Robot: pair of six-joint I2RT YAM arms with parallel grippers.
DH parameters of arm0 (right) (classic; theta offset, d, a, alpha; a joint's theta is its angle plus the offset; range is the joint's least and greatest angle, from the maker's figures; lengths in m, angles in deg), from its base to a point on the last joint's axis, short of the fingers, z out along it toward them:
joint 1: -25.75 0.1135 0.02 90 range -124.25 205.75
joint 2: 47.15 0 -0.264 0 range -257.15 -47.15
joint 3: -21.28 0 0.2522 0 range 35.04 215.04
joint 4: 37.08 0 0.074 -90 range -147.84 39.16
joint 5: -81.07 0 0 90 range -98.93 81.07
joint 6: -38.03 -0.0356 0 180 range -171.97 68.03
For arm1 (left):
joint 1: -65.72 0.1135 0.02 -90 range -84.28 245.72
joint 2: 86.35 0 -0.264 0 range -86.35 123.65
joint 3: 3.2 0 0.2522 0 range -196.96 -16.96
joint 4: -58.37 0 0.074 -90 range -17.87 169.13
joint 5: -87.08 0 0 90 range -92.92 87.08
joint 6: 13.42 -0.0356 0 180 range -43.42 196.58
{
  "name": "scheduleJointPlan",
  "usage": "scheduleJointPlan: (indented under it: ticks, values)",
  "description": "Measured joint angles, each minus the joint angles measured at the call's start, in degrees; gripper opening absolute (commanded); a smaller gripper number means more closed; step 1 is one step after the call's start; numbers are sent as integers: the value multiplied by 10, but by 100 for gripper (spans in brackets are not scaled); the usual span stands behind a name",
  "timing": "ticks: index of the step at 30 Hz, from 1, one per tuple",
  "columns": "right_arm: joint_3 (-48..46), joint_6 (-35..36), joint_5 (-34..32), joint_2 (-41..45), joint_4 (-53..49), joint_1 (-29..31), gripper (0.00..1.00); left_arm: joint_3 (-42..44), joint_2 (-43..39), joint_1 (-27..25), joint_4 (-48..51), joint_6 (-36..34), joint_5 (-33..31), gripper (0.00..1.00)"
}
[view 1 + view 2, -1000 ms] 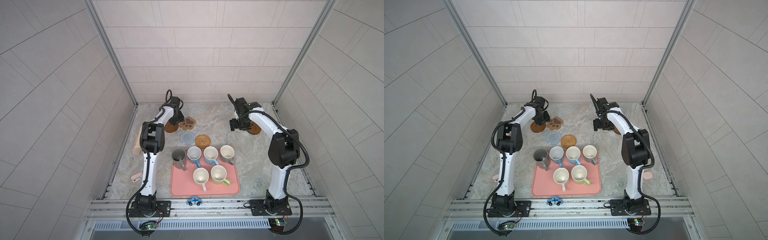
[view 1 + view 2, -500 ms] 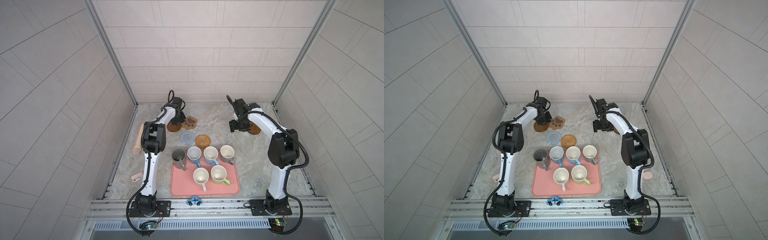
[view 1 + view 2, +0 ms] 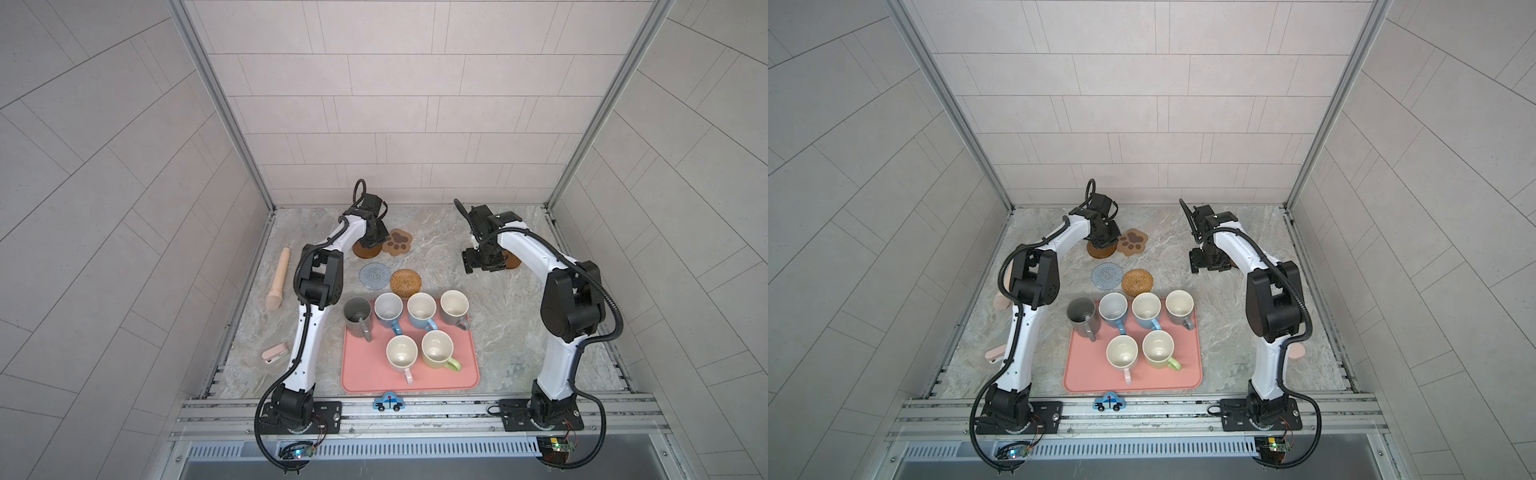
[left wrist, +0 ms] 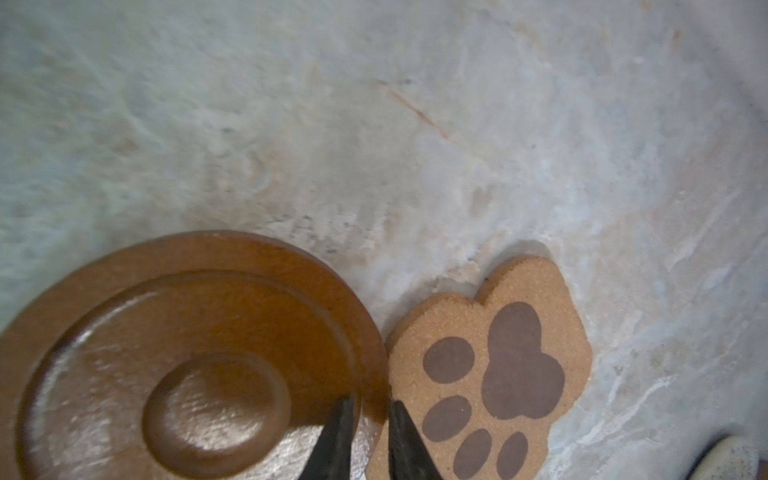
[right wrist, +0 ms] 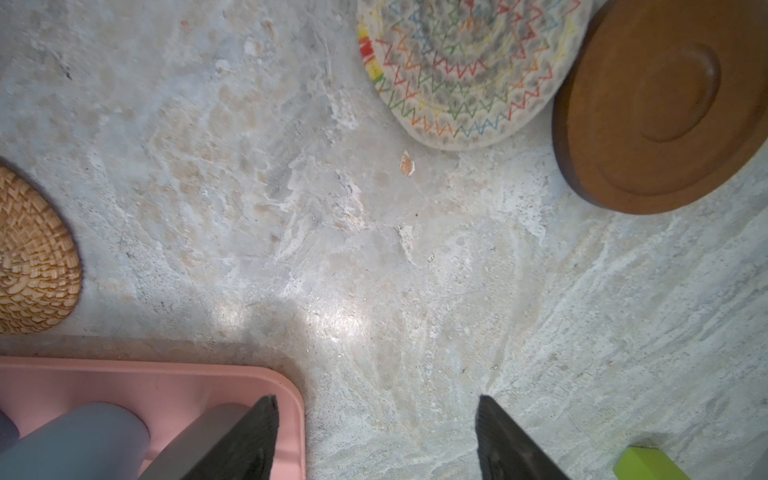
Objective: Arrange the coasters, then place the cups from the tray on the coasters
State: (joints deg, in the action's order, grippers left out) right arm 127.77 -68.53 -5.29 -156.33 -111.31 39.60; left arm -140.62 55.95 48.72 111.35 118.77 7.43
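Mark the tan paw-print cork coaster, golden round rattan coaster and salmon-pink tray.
Tan paw-print cork coaster point(image 4: 521, 365): left wrist view, on its large dark pad.
Golden round rattan coaster point(image 3: 406, 282): a top view, on its centre.
Salmon-pink tray point(image 3: 363, 372): a top view, bare floor near its left rim.

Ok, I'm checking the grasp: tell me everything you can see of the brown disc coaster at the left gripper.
The brown disc coaster is round and looks like glossy wood, with a wide rim, a recessed ring and a central boss. It lies flat on the marble tabletop at the back left, close beside the paw-print coaster. The left gripper straddles its rim, one finger on top, one outside.
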Motion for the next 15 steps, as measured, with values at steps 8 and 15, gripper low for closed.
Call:
scheduleJointPlan:
  ticks: [8,15]
  values:
    - [-26,0,-2,17,8,0,76,-9,8,-19,-14,11,12,23]
    - [-32,0,-2,19,12,0,76,-31,22,-23,-14,20,14,23]
